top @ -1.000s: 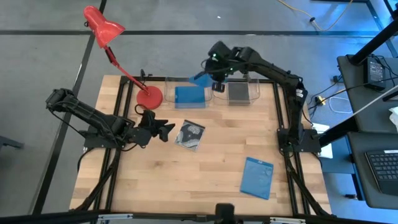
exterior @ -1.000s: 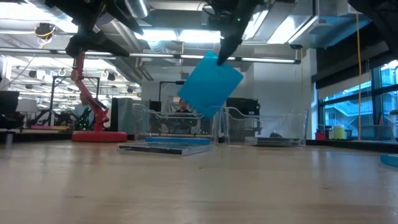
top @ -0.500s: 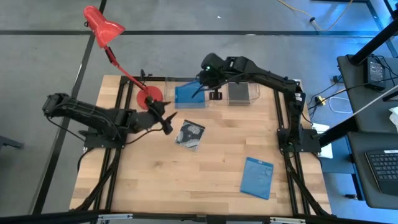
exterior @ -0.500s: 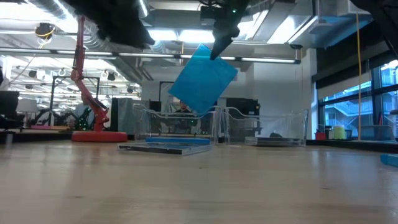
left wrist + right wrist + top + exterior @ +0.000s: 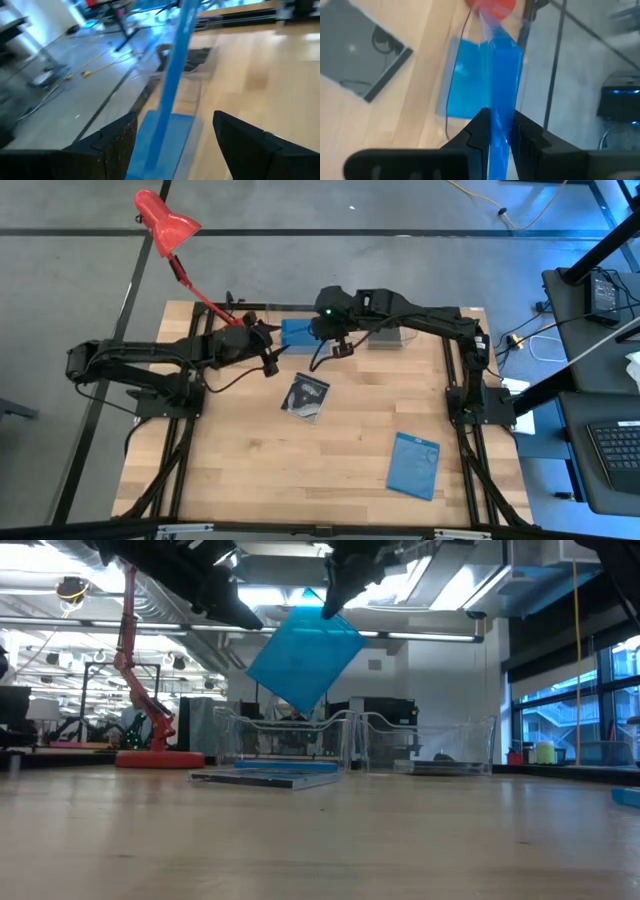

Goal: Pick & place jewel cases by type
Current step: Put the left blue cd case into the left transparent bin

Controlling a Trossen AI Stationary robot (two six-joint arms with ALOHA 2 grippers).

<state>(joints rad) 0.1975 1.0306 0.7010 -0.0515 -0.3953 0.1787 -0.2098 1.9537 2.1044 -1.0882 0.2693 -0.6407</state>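
My right gripper (image 5: 331,602) is shut on a solid blue jewel case (image 5: 303,660), which hangs above the left clear tray (image 5: 296,313) at the table's far edge. Another blue case (image 5: 303,335) lies flat in that tray. My left gripper (image 5: 172,150) stands open just left of the tray (image 5: 268,355), facing the hanging case's thin edge (image 5: 175,75) and touching nothing. A dark grey case with a shiny face (image 5: 306,396) lies flat mid-table. A third blue case (image 5: 413,465) lies flat at the near right. My right gripper pinches the blue case between its two fingers (image 5: 481,131) at its top edge, by the upper corner (image 5: 322,618). The fingers slant down from above. The case hangs below them, tilted onto one corner, clear of the tray and of the case lying in it.
A second clear tray (image 5: 385,330) with a grey case in it stands right of the first. A red desk lamp (image 5: 165,222) has its base (image 5: 490,5) at the far left beside the trays. Bare wood lies between the mid-table case and the near edge.
My right gripper has carried the blue case toward the table's left, from between the two trays to above the left one; the case has swung and tilted further. My left gripper has swung from mid-table toward the far edge, up to the left tray, and rolled about its own axis.
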